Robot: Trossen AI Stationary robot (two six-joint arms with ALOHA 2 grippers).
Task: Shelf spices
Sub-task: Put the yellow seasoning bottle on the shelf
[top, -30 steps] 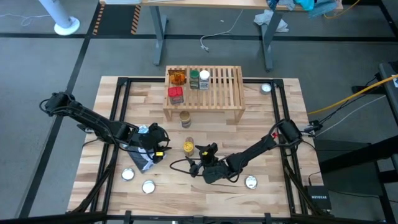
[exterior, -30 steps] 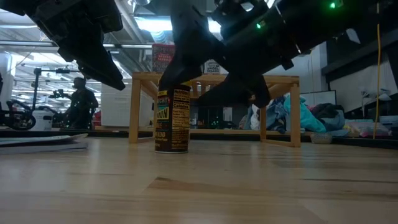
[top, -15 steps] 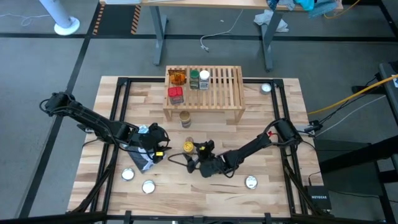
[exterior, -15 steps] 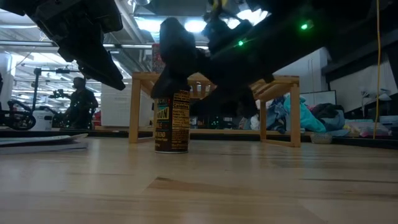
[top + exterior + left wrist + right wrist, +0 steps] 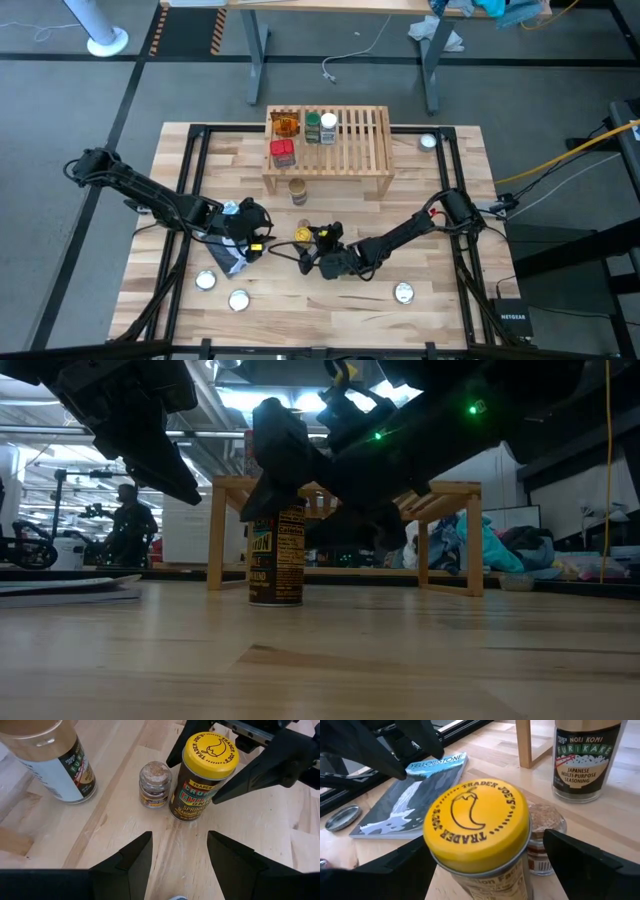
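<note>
Right wrist view: right hand [image 5: 485, 865] wide open, fingers either side of yellow-lid jar [image 5: 479, 827], nothing gripped yet.
Behind it: small clear jar [image 5: 546, 836] just beside; tan-lid jar [image 5: 585, 757] farther, near shelf [image 5: 328, 150].
Left hand [image 5: 175, 857]: partly open, empty, hovering near.
Shelf: red tin [image 5: 282, 152] and others already on it.
Risk: a closing finger may knock the small clear jar over; the hands look near enough to collide.

The right claw [image 5: 311, 243] reaches low toward centre, fingers spread wide; the left claw [image 5: 262, 232] hovers half-spread nearby.
</note>
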